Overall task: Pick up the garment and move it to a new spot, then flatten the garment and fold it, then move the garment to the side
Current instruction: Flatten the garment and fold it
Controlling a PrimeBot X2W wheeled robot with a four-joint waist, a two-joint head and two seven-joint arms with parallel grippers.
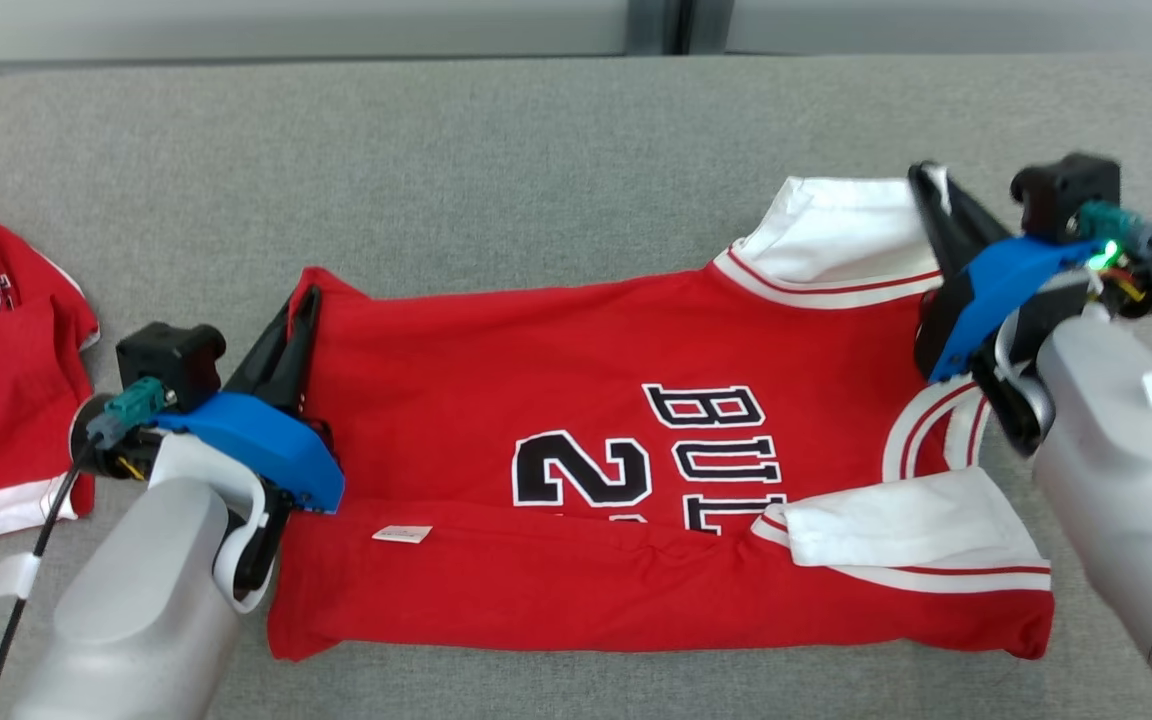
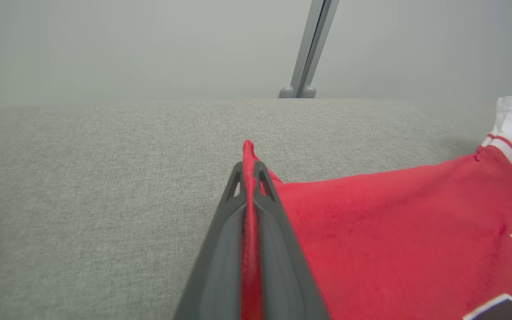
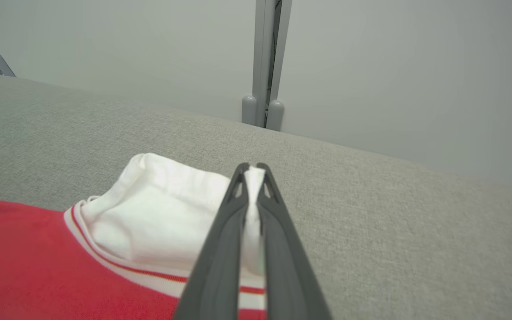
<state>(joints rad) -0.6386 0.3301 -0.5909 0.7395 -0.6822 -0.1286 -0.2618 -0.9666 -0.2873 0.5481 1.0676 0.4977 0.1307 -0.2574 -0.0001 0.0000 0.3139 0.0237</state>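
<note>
Both arms clamp the garment (image 1: 496,380) at its far edge; it lies spread on the grey tabletop (image 1: 536,160).
Left fingers (image 1: 281,350) slant up from lower left, closed tight on the red hem corner. Right fingers (image 1: 946,225) slant up from the right side, closed tight on the white sleeve (image 1: 836,235). Forearms (image 1: 136,600) are pale and smooth with blue wrist shells (image 1: 256,440). The garment is a red knit jersey with striped ribbing and black white-edged lettering, its near side folded into a long band. The tabletop is coarse weave. Another red garment (image 1: 6,380) lies well apart, left.
</note>
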